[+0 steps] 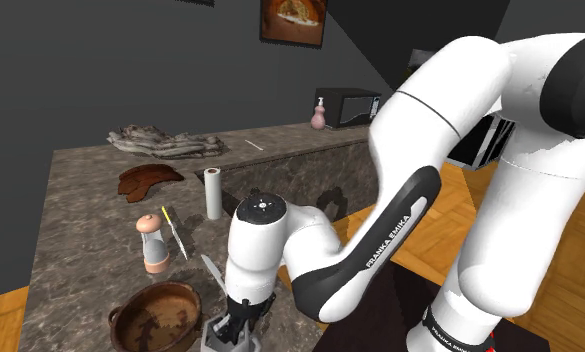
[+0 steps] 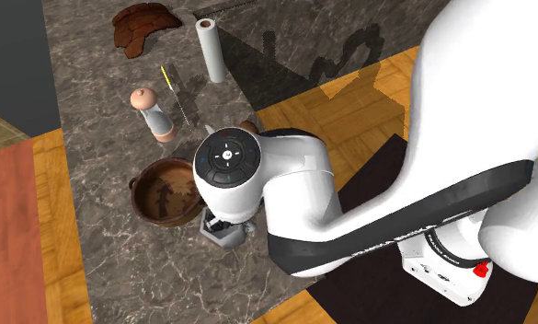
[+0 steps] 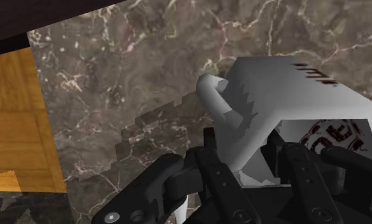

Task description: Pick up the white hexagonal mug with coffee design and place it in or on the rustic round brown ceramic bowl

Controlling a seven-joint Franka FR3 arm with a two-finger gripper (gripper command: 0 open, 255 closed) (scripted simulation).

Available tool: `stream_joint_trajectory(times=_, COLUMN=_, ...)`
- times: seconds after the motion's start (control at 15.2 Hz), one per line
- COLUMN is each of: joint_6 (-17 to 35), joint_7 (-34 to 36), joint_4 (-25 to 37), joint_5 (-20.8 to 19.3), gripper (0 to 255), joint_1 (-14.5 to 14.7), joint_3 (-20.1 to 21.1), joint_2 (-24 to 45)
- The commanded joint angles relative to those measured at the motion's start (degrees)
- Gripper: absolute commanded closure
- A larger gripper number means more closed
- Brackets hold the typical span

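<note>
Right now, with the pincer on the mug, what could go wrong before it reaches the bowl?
1. The pincer clasps the white mug by one wall beside its handle, off centre, so the mug may tilt or slip when lifted.
2. The brown bowl stands close beside the mug; a low carry could knock its rim.

White arm (image 1: 500, 120) (dark joints), black jaws

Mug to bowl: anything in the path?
Nothing visible. The mug stands on the marbled counter right beside the brown bowl, and nothing lies between them. The pepper mill stands past the bowl's other side, off that line.
</note>
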Motion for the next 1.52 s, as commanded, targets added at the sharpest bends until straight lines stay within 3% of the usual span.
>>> stream_joint_trajectory(times=0.0, joint_6=-1.2, joint_7=-2.5, joint_4=0.2, joint_5=3.4, gripper=255, joint_1=-0.4, joint_3=0.7, joint_2=-1.9)
stream_joint_trajectory(times=0.66, joint_6=-9.1, joint_7=-12.3, joint_4=1.9, joint_5=16.3, gripper=255, joint_1=1.2, joint_3=0.0, joint_2=-11.3)
stream_joint_trajectory(times=1.45, joint_6=-19.4, joint_7=-17.7, joint_4=6.0, joint_5=22.8, gripper=255, joint_1=3.6, joint_3=-3.4, joint_2=-19.1)
